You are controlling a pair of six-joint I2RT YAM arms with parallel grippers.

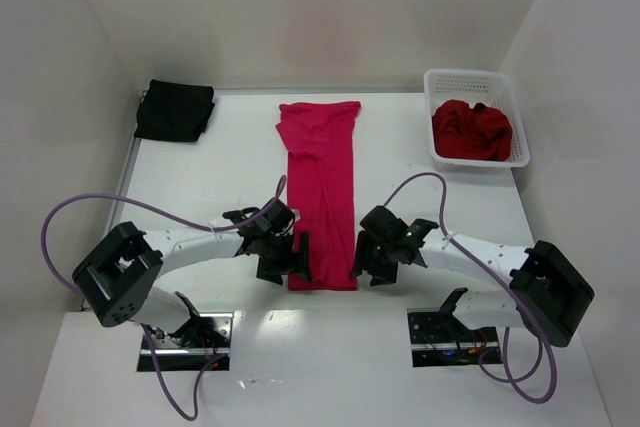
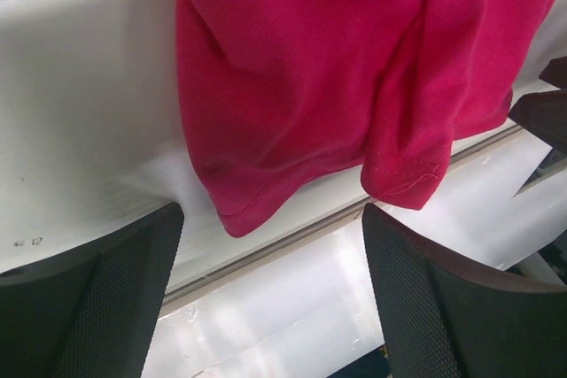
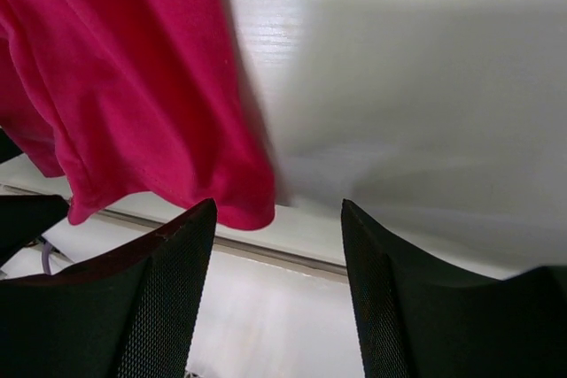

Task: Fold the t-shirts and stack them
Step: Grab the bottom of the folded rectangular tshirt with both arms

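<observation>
Left claw (image 1: 285, 259) spread open, gripping nothing, parked right at the near-left corner of the crimson-pink t-shirt (image 1: 320, 197). Right claw (image 1: 370, 265) same deal: released, at the near-right corner.

Left wrist view: fingers (image 2: 106, 298) wide apart, two hem corners lying in the gap ahead of them, not pinched. Right wrist view: hem corner just ahead of one finger (image 3: 151, 289), bare counter ahead of the other.

Shirt itself folded into a long narrow strip, flat on the white counter (image 1: 200, 177), about mid-counter. Long axis running straight away from the arm bases toward the back wall. Near end between the two claws, far end a bit wider. Can't tell which end is the collar.

Around it:
- Black t-shirt (image 1: 175, 110) folded up in the far-left corner, well apart.
- Dark red t-shirt (image 1: 472, 130) bunched up inside the white lattice basket (image 1: 465, 75) at the far right, also well apart.
- Only the two arms close by, flanking the strip's near end on either side.
</observation>
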